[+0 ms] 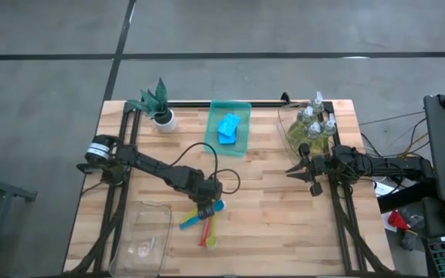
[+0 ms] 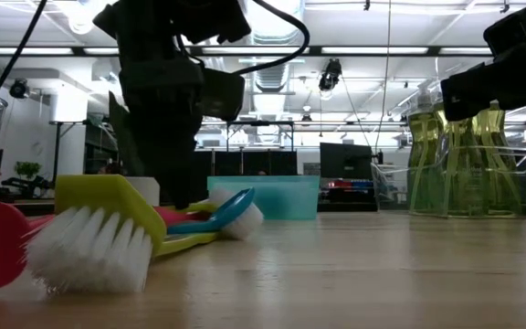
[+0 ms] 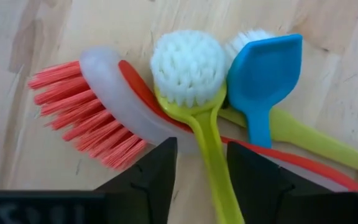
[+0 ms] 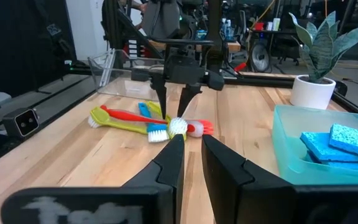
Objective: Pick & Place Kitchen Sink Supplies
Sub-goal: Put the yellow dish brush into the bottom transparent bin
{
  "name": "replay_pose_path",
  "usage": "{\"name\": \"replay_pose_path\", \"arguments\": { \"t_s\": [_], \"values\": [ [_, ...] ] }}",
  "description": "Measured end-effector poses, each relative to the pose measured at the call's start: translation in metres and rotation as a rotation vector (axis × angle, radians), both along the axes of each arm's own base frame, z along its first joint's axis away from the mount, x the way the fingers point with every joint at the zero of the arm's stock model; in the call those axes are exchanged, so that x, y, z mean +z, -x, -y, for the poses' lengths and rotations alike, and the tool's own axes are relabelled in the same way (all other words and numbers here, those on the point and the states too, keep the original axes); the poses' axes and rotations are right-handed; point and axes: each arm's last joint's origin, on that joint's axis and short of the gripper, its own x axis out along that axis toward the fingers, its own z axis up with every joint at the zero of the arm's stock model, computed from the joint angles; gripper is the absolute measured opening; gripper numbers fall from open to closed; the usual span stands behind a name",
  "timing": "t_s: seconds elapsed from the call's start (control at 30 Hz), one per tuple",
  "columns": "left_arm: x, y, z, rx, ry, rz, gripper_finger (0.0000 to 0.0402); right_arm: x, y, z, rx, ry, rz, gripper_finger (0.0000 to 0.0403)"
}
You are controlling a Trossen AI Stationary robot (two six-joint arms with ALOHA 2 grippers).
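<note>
Several brushes lie in a heap on the wooden table at the near middle: a lime-handled brush with round white bristles, a red-bristled one and a blue one. My left gripper points down over the heap, open. Its fingers stand on either side of the lime brush's handle with a gap on both sides. It also shows in the right wrist view. My right gripper hovers open and empty at the right. Blue sponges lie in a green tray. Soap bottles stand in a clear tray.
An empty clear tray sits at the near left corner. A potted plant stands at the far left. The green tray is at the far middle. The clear bottle tray is at the far right, just beyond my right gripper.
</note>
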Motion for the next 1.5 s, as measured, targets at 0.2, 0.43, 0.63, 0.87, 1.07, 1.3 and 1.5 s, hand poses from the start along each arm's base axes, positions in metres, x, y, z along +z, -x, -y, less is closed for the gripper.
{"name": "replay_pose_path", "arguments": {
  "t_s": [0.2, 0.43, 0.63, 0.87, 1.07, 1.3, 1.5],
  "values": [
    [0.000, 0.000, -0.001, 0.009, -0.002, -0.001, 0.0076, 0.000, 0.000, 0.000, 0.000, 0.000, 0.000, 0.0052],
    [0.000, -0.001, -0.001, 0.007, 0.011, 0.000, 0.0010, 0.000, 0.000, 0.000, 0.000, 0.000, 0.000, 0.0052],
    [0.004, 0.001, -0.001, 0.007, 0.010, 0.010, 0.0002, 0.000, 0.000, 0.000, 0.000, 0.000, 0.000, 0.0052],
    [0.014, 0.007, -0.002, 0.013, 0.029, 0.014, 0.0000, 0.000, 0.000, 0.000, 0.000, 0.000, 0.000, 0.0052],
    [0.016, 0.007, -0.003, 0.023, 0.014, 0.023, 0.0000, 0.000, 0.000, 0.000, 0.000, 0.000, 0.000, 0.0052],
    [0.031, 0.006, -0.004, 0.025, 0.018, 0.073, 0.0000, 0.000, 0.000, 0.000, -0.001, 0.000, 0.000, 0.0052],
    [0.066, 0.007, -0.008, 0.020, 0.006, 0.189, 0.0000, 0.000, 0.000, 0.000, -0.001, 0.000, 0.000, 0.0052]
  ]
}}
